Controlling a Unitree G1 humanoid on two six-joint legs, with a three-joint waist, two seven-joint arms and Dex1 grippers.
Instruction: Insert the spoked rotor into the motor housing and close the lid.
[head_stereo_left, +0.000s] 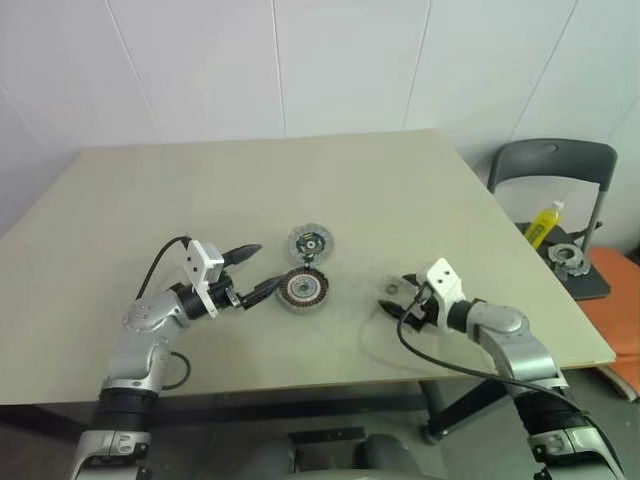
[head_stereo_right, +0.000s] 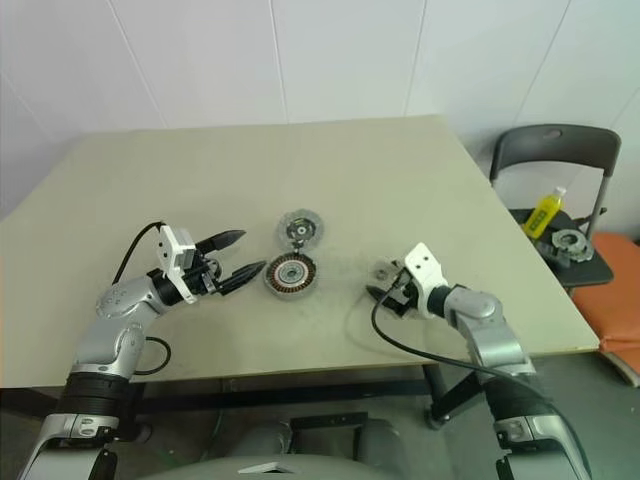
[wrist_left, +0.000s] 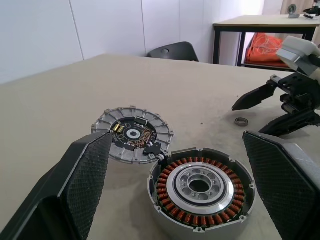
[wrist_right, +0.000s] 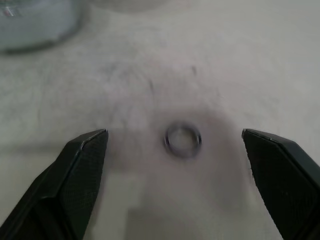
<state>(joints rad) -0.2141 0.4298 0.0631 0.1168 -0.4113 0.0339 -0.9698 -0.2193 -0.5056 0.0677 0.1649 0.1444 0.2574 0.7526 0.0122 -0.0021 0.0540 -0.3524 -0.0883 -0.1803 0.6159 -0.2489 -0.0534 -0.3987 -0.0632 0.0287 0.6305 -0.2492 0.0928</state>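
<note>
The motor housing (head_stereo_left: 303, 290), a short metal cylinder ringed with copper windings, stands open-topped near the table's middle. The lid (head_stereo_left: 311, 241), a flat ribbed disc with a dark centre, lies flat just behind it, touching its rim (wrist_left: 132, 134). My left gripper (head_stereo_left: 263, 267) is open and level, its fingertips just left of the housing (wrist_left: 200, 192). My right gripper (head_stereo_left: 397, 294) is open and tilted down, right of the housing, straddling a small plain metal ring (wrist_right: 183, 139) on the table. The spoked rotor is out of view.
The beige table (head_stereo_left: 250, 190) reaches well beyond both arms. Off its right edge stands a dark chair (head_stereo_left: 560, 160) holding a yellow bottle (head_stereo_left: 543, 222) and a silvery metal part (head_stereo_left: 571, 258). A white wall is behind.
</note>
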